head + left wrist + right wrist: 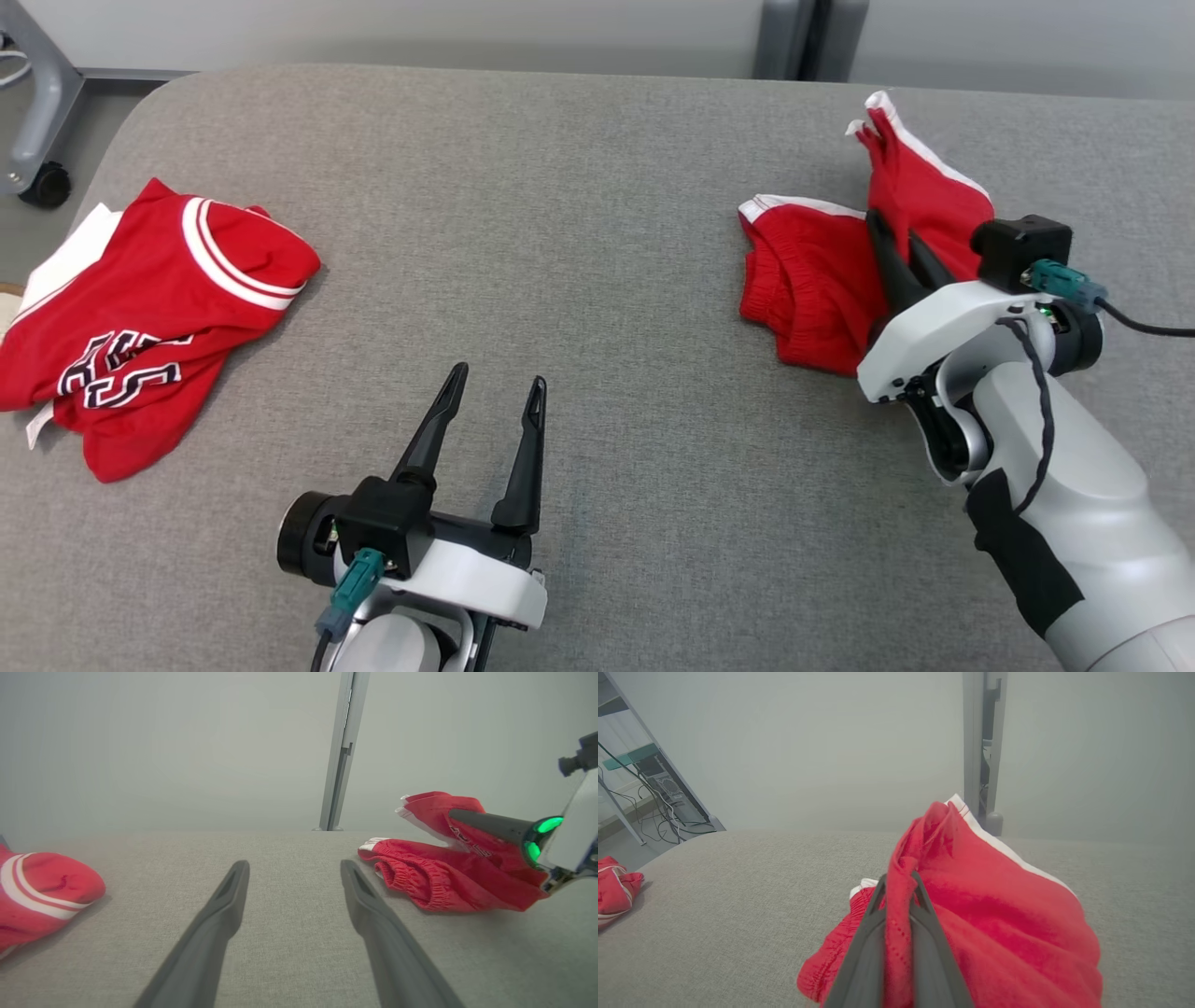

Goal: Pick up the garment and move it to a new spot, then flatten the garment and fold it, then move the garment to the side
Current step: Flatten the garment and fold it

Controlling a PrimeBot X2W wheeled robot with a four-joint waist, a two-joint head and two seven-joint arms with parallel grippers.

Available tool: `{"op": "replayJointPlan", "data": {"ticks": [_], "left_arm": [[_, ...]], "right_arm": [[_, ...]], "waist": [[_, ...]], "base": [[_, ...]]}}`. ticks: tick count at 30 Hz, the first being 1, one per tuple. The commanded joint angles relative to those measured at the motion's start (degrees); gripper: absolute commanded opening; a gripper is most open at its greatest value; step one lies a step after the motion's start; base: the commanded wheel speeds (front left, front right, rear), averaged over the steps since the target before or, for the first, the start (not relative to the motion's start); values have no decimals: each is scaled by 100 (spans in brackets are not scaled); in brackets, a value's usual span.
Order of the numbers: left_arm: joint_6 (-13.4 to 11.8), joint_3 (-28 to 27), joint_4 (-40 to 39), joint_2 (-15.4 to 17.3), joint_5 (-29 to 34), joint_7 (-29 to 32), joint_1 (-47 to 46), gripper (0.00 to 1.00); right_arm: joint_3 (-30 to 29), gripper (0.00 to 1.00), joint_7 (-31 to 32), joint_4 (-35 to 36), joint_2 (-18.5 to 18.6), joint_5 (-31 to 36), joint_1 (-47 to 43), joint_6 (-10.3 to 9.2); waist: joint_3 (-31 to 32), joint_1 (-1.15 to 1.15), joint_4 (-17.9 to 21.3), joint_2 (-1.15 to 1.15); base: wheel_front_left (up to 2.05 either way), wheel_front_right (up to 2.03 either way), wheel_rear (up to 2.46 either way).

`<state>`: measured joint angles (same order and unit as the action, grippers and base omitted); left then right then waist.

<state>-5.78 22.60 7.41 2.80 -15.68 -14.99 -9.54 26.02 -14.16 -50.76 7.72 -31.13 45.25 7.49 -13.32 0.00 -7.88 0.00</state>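
Garment (994, 914) within right pincer's (899, 879) grip.

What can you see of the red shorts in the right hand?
The red shorts look like soft knit fabric, with a gathered elastic waistband and white side trim. They are crumpled, not flat. The lower part rests on the grey padded table towards its right side. A bunched fold is pinched between the shut fingers of the right hand and held raised, so one white-trimmed end sticks up.

A grey fabric tabletop (597, 187) stands before a pale wall (163, 742) with a grey upright post (343, 751).
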Motion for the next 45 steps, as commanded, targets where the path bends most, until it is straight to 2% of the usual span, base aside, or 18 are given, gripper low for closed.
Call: {"op": "replayJointPlan", "data": {"ticks": [1,11,12,13,19,23,28,36,40,45], "left_arm": [[-18,-4,1,19,-15,-18,66,100],[-93,40,53,19,-92,-18,79,100],[-89,44,57,19,-91,-18,72,100],[-97,47,60,20,-92,-18,62,100],[-104,59,91,19,-107,-18,98,100],[-120,31,102,19,-111,-18,127,100],[-147,-94,1,19,-158,-18,153,100],[-127,-389,-96,20,-117,-18,62,100],[-82,-538,-122,19,-84,-18,7,100],[-54,-672,-117,20,-45,-18,16,100]], "right_arm": [[2,0,20,20,17,64,-50,1],[193,0,215,-61,-186,290,-316,1],[203,40,206,-61,-204,304,-342,1],[213,100,195,-56,-230,319,-374,1],[393,100,240,206,-368,176,-640,1],[674,100,191,686,-409,45,-887,1],[773,100,11,1266,-235,269,-1078,0],[-12,100,-119,1918,-53,1107,-1237,0],[-594,100,-118,2342,-67,1526,-1512,0],[-998,100,-119,2667,-85,1921,-1801,0]], "waist": [[2,0,-30,0],[39,0,-180,0],[45,0,-184,0],[55,0,-186,0],[118,0,-156,0],[140,0,-91,0],[137,0,130,0],[172,0,642,0],[201,0,865,0],[262,0,1027,0]], "base": [[0,0,0],[0,0,0],[0,0,0],[0,0,0],[0,0,0],[0,0,0],[0,0,0],[0,0,0],[0,0,0],[0,0,0]]}}
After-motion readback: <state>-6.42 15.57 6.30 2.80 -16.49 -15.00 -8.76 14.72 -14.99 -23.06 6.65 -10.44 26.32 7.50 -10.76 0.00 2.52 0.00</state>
